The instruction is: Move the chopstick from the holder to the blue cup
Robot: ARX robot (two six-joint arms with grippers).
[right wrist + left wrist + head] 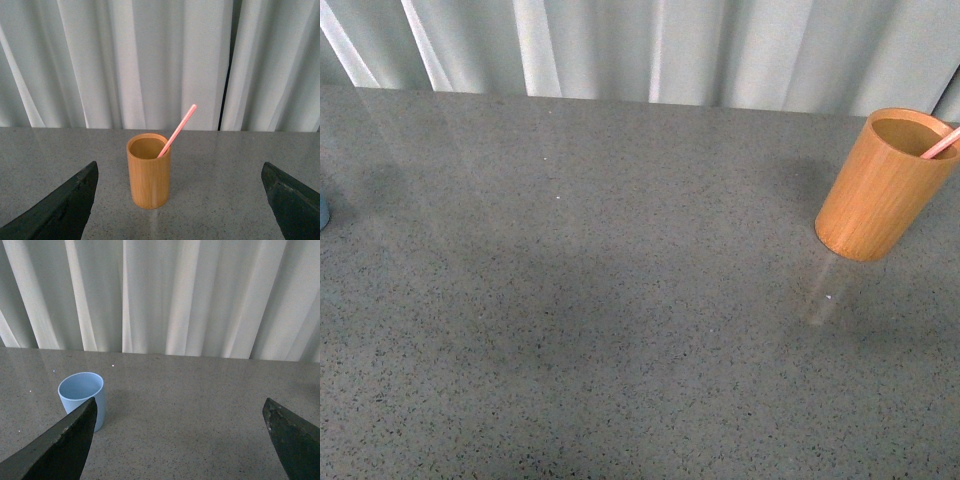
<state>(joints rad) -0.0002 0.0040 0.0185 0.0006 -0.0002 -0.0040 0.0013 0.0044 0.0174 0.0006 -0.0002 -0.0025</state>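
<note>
1. I think the job is only just starting. The chopstick (176, 131) is leaning inside the holder (148, 172), and its top is poking out over the rim. Nothing is holding it yet.
2. The holder is standing up straight on the grey bench (620, 300), over on the robot's right side. The blue cup (82, 397) is standing up too, well apart from the holder, far over on the left. It is looking empty inside. In the front view only a tiny bit of it is peeking in at the edge.
3. The right fingers (60, 210) are spreading wide apart and gripping nothing. They are pointing at the holder, which is sitting further off, so they are not touching it.
4. The left fingers (60, 447) are spreading wide apart too, and they are empty. They are pointing towards the blue cup's side of the bench.
5. Both arms seem to be hanging low and pointing towards the white curtain (620, 50) at the back. Neither arm is showing in the front view, so I am only guessing this from the wrist views.
6. Next, I think the right arm is going to need to reach forward to the pink top of the stick. The stick is thin and slanting, so the fingers are going to need to line up well, squeeze softly, and lift without tipping the holder.
</note>
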